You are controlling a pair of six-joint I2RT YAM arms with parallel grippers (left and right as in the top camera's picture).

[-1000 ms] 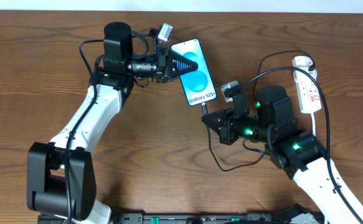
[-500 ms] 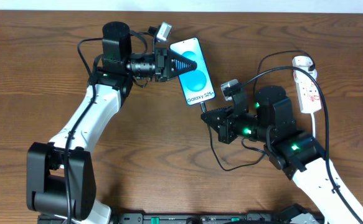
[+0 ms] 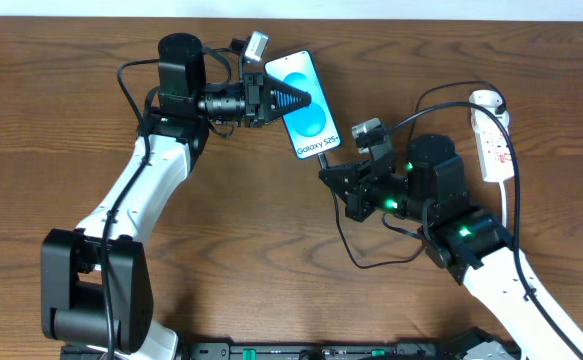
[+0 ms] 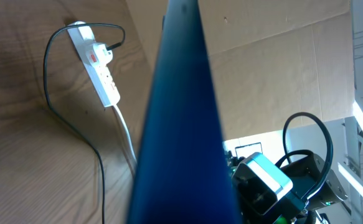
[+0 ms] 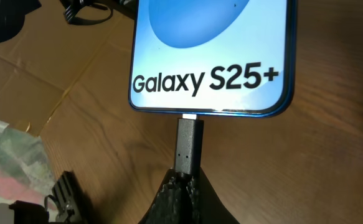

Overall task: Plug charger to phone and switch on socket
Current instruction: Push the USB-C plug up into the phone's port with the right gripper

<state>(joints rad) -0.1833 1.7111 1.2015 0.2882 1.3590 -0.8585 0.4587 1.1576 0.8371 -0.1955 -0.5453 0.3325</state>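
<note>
The table [image 3: 61, 90] is brown wood grain and carries the power strip.

Power strip [image 3: 495, 140]: narrow, white, with small red marks. It lies on the table well to the right of the right end effector [image 3: 328, 173]. Its long axis runs away from the robot, with the rounded end at the far side. A thin black cable reaches that far end.

Phone [image 3: 316, 125]: slim, dark-edged, with the screen facing up. The screen is bright blue with round shapes and the text "Galaxy S25+" near the bottom edge. The long axis runs diagonally: the top end points away from the robot and to its left, and the bottom edge points at the right end effector, just ahead of its fingertips. The left end effector [image 3: 304, 100] reaches across the phone from its left side and is clenched on it. The phone is held up above the table.

Charger [image 3: 343, 235]: a thin black cable that loops on the table behind the right end effector. Its small plug tip [image 5: 188, 146] points straight at the phone, in line with the long axis, and meets the middle of the bottom edge. The right end effector grasps the plug body, fingers closed around its rear.
</note>
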